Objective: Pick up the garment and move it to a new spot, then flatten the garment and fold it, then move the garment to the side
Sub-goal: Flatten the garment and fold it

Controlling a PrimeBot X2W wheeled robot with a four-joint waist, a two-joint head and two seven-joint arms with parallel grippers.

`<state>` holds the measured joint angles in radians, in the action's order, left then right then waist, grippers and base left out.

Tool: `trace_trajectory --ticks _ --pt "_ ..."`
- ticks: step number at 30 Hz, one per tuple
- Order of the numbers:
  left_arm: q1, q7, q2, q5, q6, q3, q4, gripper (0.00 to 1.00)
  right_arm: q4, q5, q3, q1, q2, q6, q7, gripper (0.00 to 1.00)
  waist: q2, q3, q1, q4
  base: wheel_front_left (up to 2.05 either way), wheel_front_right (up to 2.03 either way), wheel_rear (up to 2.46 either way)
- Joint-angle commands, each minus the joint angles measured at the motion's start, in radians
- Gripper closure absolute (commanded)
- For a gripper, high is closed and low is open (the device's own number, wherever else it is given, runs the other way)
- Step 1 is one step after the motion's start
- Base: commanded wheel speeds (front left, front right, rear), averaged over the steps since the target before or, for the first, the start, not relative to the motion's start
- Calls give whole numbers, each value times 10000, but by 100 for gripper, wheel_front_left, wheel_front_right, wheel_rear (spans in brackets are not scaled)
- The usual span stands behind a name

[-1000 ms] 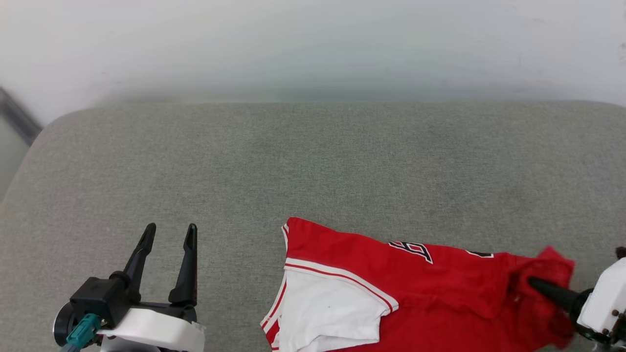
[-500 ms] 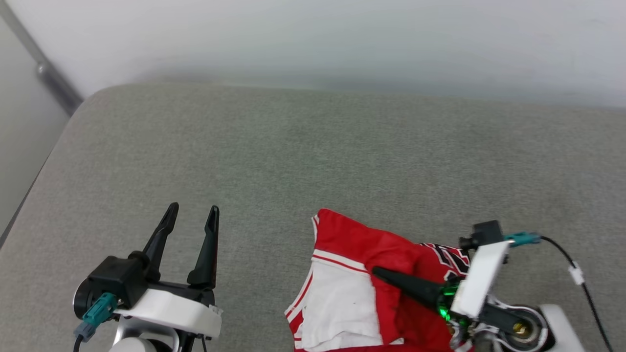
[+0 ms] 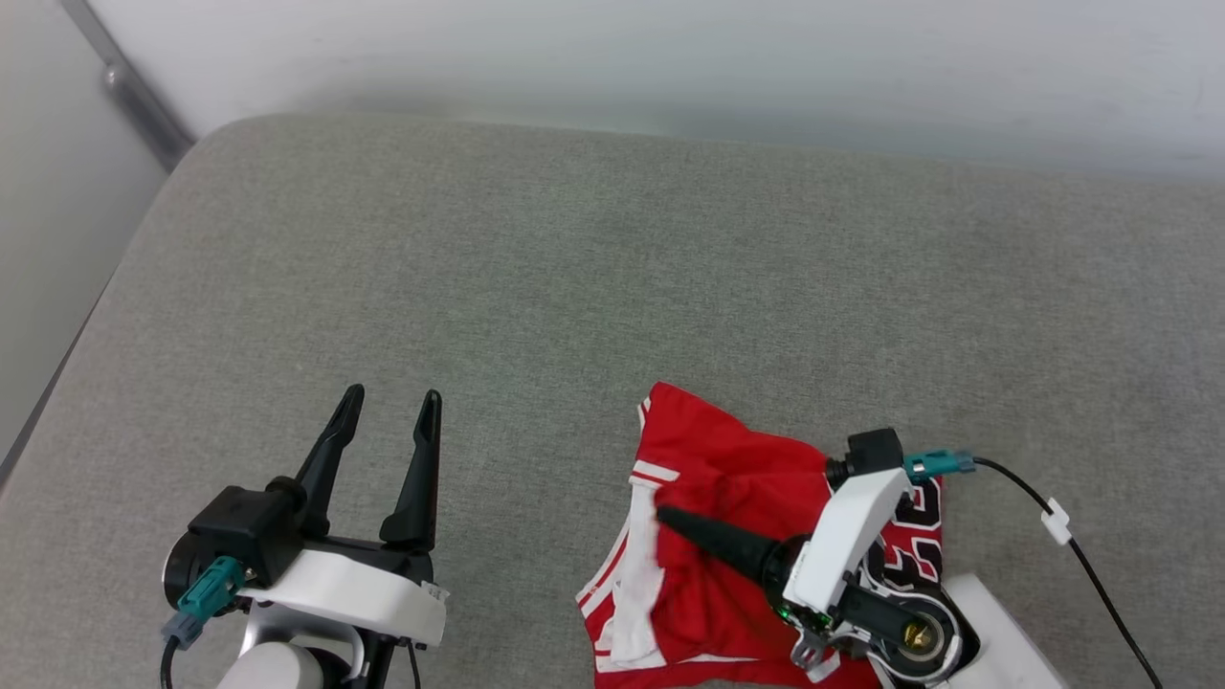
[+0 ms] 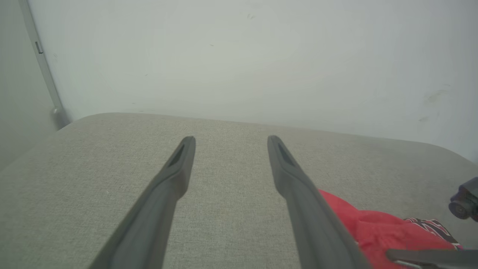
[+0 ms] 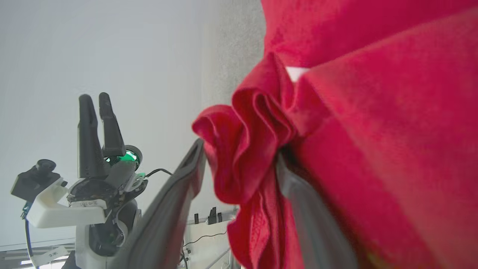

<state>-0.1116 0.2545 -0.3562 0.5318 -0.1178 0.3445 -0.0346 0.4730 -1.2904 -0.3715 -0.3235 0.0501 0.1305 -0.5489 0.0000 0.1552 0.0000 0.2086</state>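
Grey fabric cushion (image 3: 574, 287); red/wht garment (image 3: 727, 459) bunched at near edge, rt side.

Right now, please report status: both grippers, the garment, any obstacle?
Left gripper open, over grey cushion. Right gripper open, garment fold between fingers. Garment bunched, not flat. No obstacle seen.

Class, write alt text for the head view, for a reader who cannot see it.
A crumpled red-and-white garment lies on a grey fabric surface, the right gripper pointing across it. The left gripper stands open to its left, clear of the cloth.
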Motion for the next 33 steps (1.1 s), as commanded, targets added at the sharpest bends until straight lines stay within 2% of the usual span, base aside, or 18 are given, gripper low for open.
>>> trace_trajectory --ticks 1,6,10,14,18,22,23,27,33 --pt "-112 39 19 -75 39 -29 38 0 -115 -74 -127 -226 2 1 107 0 0 -22 0 -78 0 0 0" --pt "-132 54 -22 -128 75 -25 113 0 -751 538 -563 -502 243 1 617 0 0 -177 0 -302 0 0 0" --pt "-26 58 -64 -171 -27 -42 164 0 -1119 2343 -985 -593 989 1 1798 0 0 -346 0 -506 0 0 0" --pt "151 65 -78 -290 -240 -122 143 0 -885 4460 -457 -472 1486 0 3278 0 0 -561 0 -738 0 0 0" --pt "317 78 -133 -320 -402 -223 103 0 -802 6801 856 -45 1627 1 4599 0 0 -738 0 -964 0 0 0" --pt "475 53 -223 -364 -557 -293 125 0 -1443 8713 2458 614 1387 0 5257 0 0 -921 0 -1190 0 0 0" --pt "475 53 -223 -364 -557 -293 125 0 -1443 8713 2458 614 1387 0 5257 0 0 -921 0 -1190 0 0 0" --pt "605 60 -282 -546 -828 -353 98 0 -2797 10211 3661 1428 945 1 5634 0 0 -1081 0 -1410 0 0 0" --pt "938 89 -198 -732 -1075 -360 95 0 -4830 11257 4125 2675 422 0 5554 0 0 -1384 0 -1708 0 0 0"
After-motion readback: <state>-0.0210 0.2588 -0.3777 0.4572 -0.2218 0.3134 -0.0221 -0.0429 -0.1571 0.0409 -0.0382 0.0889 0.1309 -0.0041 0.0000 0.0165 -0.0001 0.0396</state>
